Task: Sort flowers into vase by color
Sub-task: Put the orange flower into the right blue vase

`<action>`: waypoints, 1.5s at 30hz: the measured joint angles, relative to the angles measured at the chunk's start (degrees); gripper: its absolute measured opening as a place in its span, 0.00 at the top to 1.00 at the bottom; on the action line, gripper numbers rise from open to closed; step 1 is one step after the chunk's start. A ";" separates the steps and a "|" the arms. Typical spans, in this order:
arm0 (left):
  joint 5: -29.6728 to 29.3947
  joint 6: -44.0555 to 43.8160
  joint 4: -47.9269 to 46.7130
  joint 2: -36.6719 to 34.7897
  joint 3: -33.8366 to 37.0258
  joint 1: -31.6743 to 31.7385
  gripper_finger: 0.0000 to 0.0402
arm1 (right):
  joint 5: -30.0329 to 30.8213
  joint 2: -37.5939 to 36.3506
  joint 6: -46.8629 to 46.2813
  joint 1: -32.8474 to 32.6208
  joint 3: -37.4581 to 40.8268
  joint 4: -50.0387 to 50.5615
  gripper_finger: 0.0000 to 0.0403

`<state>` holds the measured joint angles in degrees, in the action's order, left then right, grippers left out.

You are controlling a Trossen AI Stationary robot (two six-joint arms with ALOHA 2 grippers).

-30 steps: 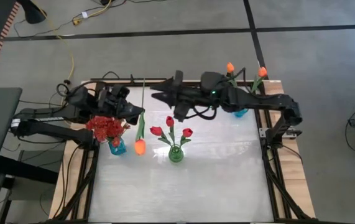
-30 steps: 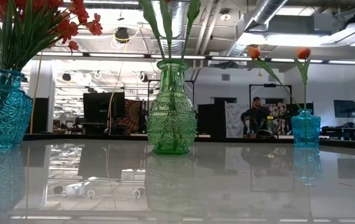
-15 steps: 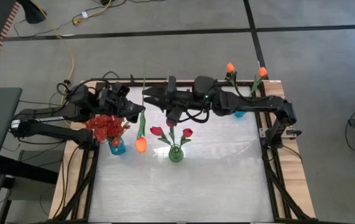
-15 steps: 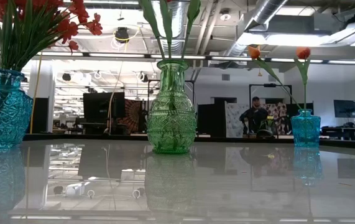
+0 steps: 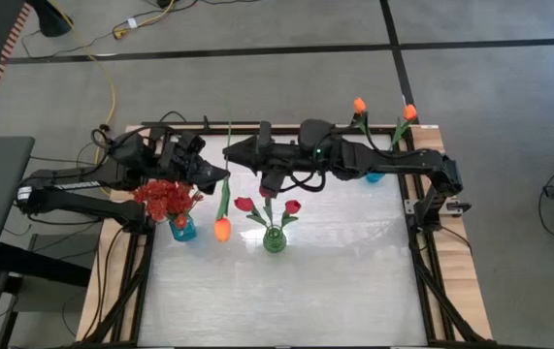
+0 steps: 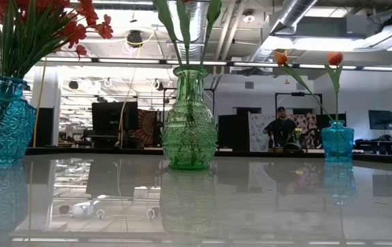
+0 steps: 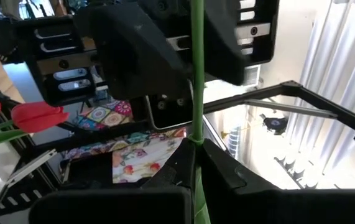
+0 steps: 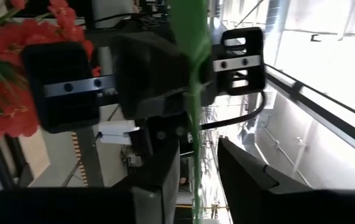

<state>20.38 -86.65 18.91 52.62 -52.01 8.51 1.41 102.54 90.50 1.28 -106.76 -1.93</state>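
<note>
A single orange tulip (image 5: 220, 229) on a long thin green stem (image 5: 224, 179) is held above the bench (image 5: 354, 281) between the two arms. Its bloom hangs downward in the high view, just beside the blue vase (image 5: 182, 229) that carries a bushy red spray (image 5: 167, 197); the stem runs up from the bloom past a narrow green leaf toward the back edge of the bench. The left gripper (image 5: 216, 175) is seen at the stem's middle, its fingers clamped on the stem. In the left wrist view the stem (image 7: 197, 93) is seen passing straight between that arm's dark fingers (image 7: 165, 171).

The right gripper (image 5: 234, 150) is reached across from the right side and is placed at the upper part of the same stem, close to the left gripper. In the right wrist view the stem (image 8: 193, 106) is seen lying between its fingers (image 8: 165, 168), which are partly apart; whether the stem is already pinched cannot be told.

Three red tulips (image 5: 265, 199) are stood in the green vase (image 5: 275, 240) near the middle of the bench. Two more orange tulips (image 5: 359, 105) are stood in a second blue vase (image 6: 337, 142) at the far right corner; their stems are seen leaning apart in the low view. The green vase (image 6: 189, 127) is shown there as cut glass with a narrow neck.
</note>
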 joint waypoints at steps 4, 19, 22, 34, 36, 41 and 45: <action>0.11 0.00 0.03 0.00 0.00 0.00 1.00 | 0.02 0.00 0.00 -0.02 0.00 1.45 0.71; 1.47 1.39 0.31 0.00 0.00 0.00 0.93 | 0.02 0.00 0.07 -0.20 0.00 1.52 0.96; 1.41 2.16 2.40 0.02 0.00 0.07 0.85 | 0.02 -0.01 0.05 -0.20 0.00 1.38 0.96; 5.43 7.48 4.47 -1.15 -0.02 9.36 0.58 | 1.44 -5.55 -10.93 0.65 0.00 12.19 0.96; 6.21 8.91 4.84 -1.83 -0.02 12.51 0.58 | 0.58 -8.06 -16.95 2.10 0.00 16.47 0.96; 10.08 16.74 0.26 -3.27 -4.03 20.91 0.59 | -0.46 -14.27 -30.76 5.12 0.00 27.89 0.96; 12.79 29.29 -12.48 -3.19 -12.15 25.72 0.61 | -3.19 -19.46 -42.08 6.82 0.00 37.10 0.96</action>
<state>33.17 -57.36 6.43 49.43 -64.16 34.23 -1.77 83.08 48.41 8.09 -106.76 35.17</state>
